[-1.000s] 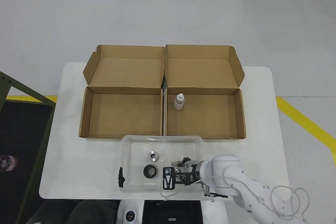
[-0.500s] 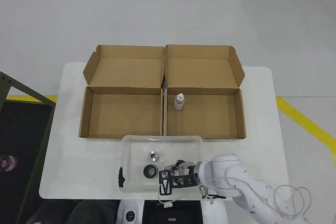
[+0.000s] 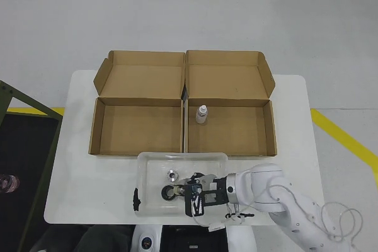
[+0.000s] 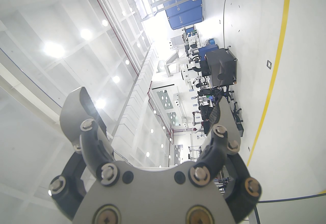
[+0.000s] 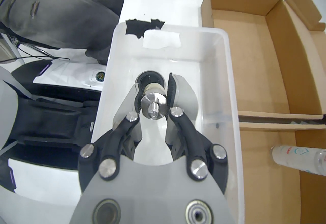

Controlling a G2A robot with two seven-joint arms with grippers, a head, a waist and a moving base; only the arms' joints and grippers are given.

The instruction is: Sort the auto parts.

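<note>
Metal hex fitting (image 5: 152, 105) is the part we have in hand. Top view: our right gripper (image 3: 181, 191) rises above the clear bin (image 3: 183, 154), lower middle of the frame, just beside a black ring (image 3: 169, 192) — cardboard boxes (image 3: 138, 129) lie above it. Left wrist view: the left gripper (image 4: 147, 105) gapes, aimed across the hall. Right wrist view: fingers (image 5: 174, 91) pinch the fitting's flats — secure for lifting, we judge

Legible text: none. Small bottle (image 5: 296, 158) in the cardboard box (image 5: 254, 62): red and blue print on its label, too small to read. Clear bin (image 5: 230, 62): white sticker (image 5: 161, 40) on the end wall, blank; blue cabinets (image 4: 183, 12) in the hall bear a white mark, unreadable.
</note>
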